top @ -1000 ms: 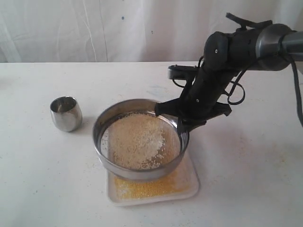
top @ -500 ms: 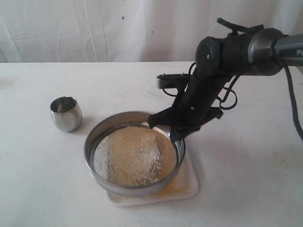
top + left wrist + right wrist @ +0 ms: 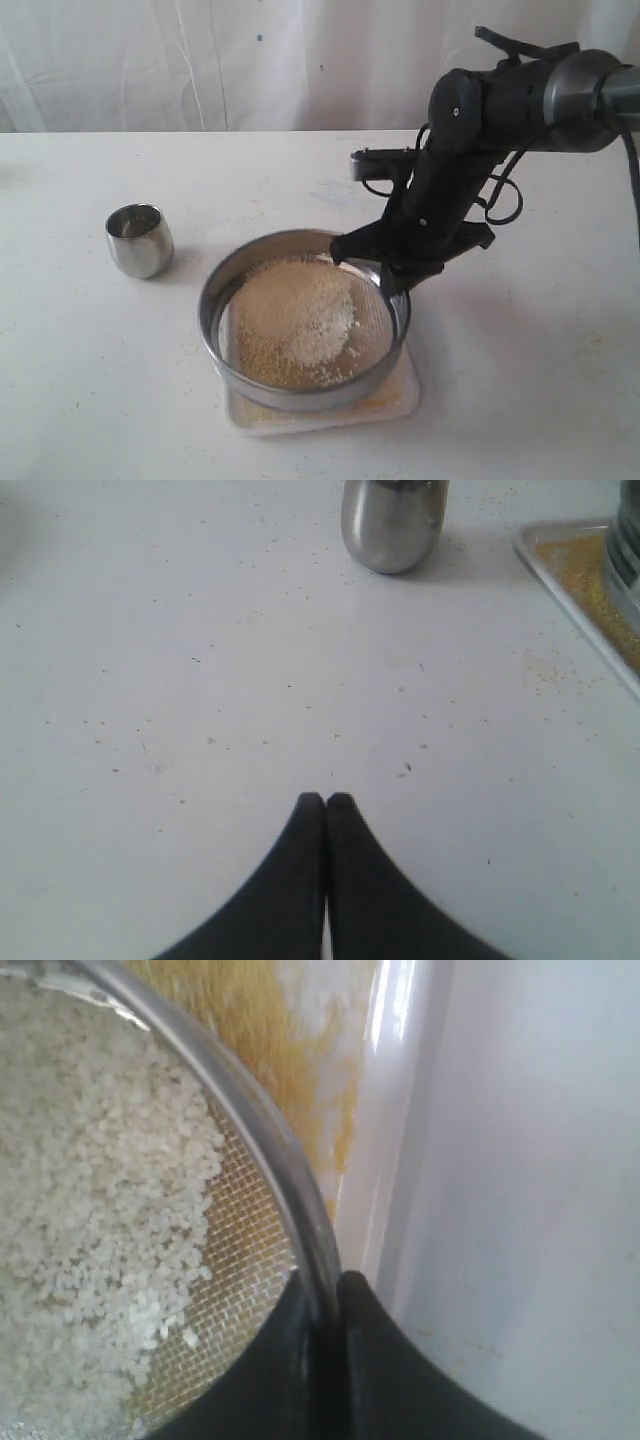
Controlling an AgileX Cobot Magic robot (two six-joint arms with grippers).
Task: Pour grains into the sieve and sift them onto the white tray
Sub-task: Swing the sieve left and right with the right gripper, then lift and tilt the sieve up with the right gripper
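The round steel sieve (image 3: pixel 232 366) hangs just over the white tray (image 3: pixel 405 400), held at its right rim by my right gripper (image 3: pixel 388 277), which is shut on that rim (image 3: pixel 285 1170). Pale whitish grains (image 3: pixel 295 320) lie on the mesh (image 3: pixel 240 1260); the same grains (image 3: pixel 90 1180) show close up in the right wrist view. Golden-yellow meal (image 3: pixel 255 1020) covers the tray (image 3: pixel 395 1130) beneath. My left gripper (image 3: pixel 326 800) is shut and empty over bare table, out of the exterior view.
A small rounded steel cup (image 3: pixel 139 239) stands upright on the white table left of the sieve; the cup (image 3: pixel 392 525) also appears in the left wrist view, with the tray corner (image 3: pixel 575 575) beside it. Fine grain specks dot the table. A white curtain hangs behind.
The sieve swung left over the tray half a second ago and has now swung back right with my right gripper. More yellow meal was exposed on the tray's front a second ago.
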